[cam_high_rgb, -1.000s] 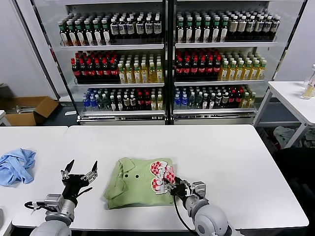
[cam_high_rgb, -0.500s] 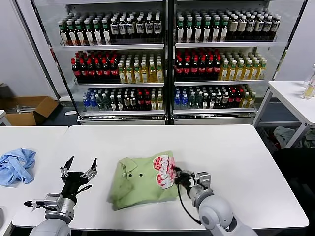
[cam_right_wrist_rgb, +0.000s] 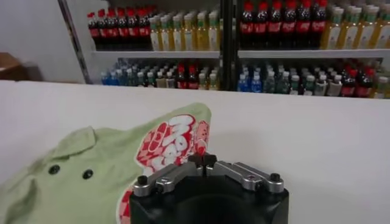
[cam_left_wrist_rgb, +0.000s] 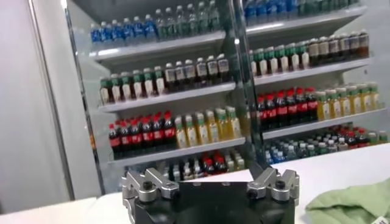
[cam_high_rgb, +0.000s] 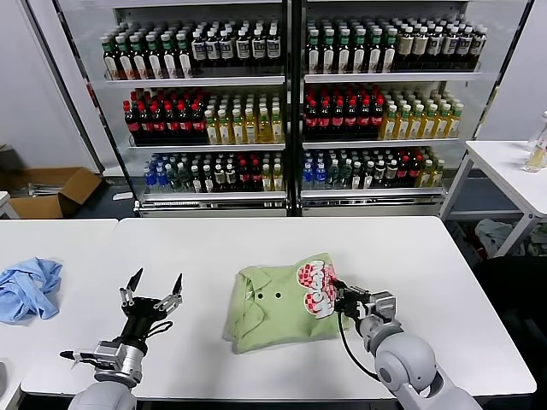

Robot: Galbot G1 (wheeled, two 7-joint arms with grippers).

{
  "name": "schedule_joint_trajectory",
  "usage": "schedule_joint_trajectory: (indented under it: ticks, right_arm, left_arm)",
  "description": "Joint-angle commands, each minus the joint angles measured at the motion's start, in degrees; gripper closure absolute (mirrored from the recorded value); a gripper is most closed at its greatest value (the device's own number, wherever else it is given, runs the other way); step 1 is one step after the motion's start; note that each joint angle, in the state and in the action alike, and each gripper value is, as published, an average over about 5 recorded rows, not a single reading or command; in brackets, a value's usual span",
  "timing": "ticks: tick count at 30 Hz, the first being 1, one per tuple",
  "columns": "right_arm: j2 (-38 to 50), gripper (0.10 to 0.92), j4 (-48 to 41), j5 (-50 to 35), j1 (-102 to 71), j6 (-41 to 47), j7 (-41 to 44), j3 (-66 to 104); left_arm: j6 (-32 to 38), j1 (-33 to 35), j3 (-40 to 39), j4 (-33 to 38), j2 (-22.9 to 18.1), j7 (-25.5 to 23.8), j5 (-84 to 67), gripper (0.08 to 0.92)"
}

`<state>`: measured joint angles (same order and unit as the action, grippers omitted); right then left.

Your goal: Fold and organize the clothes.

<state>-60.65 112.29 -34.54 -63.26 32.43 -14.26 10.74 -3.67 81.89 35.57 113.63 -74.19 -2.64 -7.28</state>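
The polo shirt [cam_left_wrist_rgb: 353,206] is cut off by the left wrist view's edge.

White worktop [cam_high_rgb: 256,239]. Crumpled blue cloth [cam_high_rgb: 28,288] on adjacent worktop at left. Glass-door cooler [cam_high_rgb: 291,102] behind, shelves full of bottles. Cardboard box [cam_high_rgb: 51,190] on floor far left. Another white table [cam_high_rgb: 513,175] far right.

I count one folded light green cloth polo shirt [cam_high_rgb: 278,306], one crumpled blue cloth [cam_high_rgb: 28,287], three white desks [cam_high_rgb: 427,282] and two grippers.
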Motion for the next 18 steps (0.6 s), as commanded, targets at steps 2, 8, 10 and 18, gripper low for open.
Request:
schedule_joint_trajectory:
  ticks: [2, 8, 10, 18]
  right_arm:
    - [1.51, 0.842, 2.01, 5.35, -4.34, -2.77, 3.19, 5.11]
    - [2.12, 0.670, 6.08, 9.01, -6.21, -3.02, 4.30, 10.23]
    - [2.14, 0.609, 6.27, 9.68, -5.23, -4.97, 4.27, 10.96]
    - [1.95, 0.375, -0.74, 16.35, -0.64, -13.14, 5.84, 13.57]
  left_arm:
    - [5.41, -0.08, -1.48, -0.13, -0.03, -0.76, 6.56, 0.177]
    - [4.25, -0.12, -1.23, 1.07, 0.27, -0.78, 6.84, 0.177]
    - [4.09, -0.22, -1.35, 1.39, 0.23, -1.06, 6.85, 0.177]
    - [0.34, -2.79, 1.08, -0.26, 0.05, -0.25, 1.95, 0.177]
